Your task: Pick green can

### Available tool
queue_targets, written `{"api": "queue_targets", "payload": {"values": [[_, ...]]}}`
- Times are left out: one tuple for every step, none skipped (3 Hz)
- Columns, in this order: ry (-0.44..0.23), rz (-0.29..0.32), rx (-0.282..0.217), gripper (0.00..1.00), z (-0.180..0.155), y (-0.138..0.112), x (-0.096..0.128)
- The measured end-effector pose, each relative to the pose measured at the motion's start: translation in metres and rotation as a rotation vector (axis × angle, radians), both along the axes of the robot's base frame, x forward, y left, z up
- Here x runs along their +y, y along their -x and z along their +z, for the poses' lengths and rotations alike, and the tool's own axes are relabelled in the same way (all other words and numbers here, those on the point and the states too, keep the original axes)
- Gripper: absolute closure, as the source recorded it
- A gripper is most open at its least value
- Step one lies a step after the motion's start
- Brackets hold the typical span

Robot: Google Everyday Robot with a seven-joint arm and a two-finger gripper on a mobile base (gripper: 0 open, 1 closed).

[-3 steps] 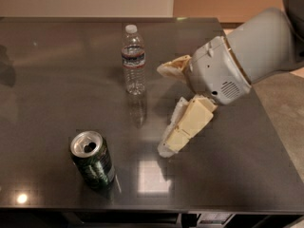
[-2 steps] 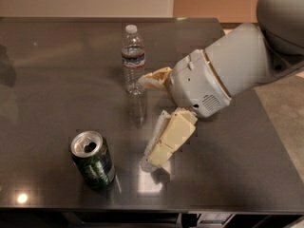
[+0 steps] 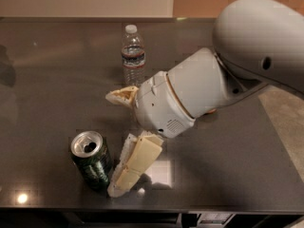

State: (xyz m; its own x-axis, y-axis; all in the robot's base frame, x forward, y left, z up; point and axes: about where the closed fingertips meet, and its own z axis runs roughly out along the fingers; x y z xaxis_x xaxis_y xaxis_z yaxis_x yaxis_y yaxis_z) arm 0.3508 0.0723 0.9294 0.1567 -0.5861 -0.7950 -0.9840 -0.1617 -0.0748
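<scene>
The green can (image 3: 92, 160) stands upright near the front edge of the dark table (image 3: 47, 80), dark green with a shiny silver top and an open tab hole. My gripper (image 3: 116, 144) comes in from the right on a large white arm. It is open. One cream finger (image 3: 133, 164) lies just to the right of the can, its tip close beside the can's base. The other finger (image 3: 122, 95) is farther back, well above the can in the view. The can is not held.
A clear plastic water bottle (image 3: 133, 56) with a white cap stands upright behind the gripper, toward the table's back. The table's front edge runs just below the can. Tan floor (image 3: 285, 118) shows at the right.
The arm has moved left and toward the front. The near finger has gone from mid-table to right beside the can. The can and bottle have not moved.
</scene>
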Motion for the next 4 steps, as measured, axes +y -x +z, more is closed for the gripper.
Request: {"api": "queue_targets", "payload": {"values": [[0.001, 0.005, -0.035, 0.00, -0.011, 0.000, 0.024], [0.003, 0.015, -0.036, 0.00, -0.019, -0.002, 0.041], [0.008, 0.029, -0.019, 0.18, -0.026, 0.000, 0.050], [0.012, 0.034, -0.003, 0.41, -0.031, 0.000, 0.049]]}}
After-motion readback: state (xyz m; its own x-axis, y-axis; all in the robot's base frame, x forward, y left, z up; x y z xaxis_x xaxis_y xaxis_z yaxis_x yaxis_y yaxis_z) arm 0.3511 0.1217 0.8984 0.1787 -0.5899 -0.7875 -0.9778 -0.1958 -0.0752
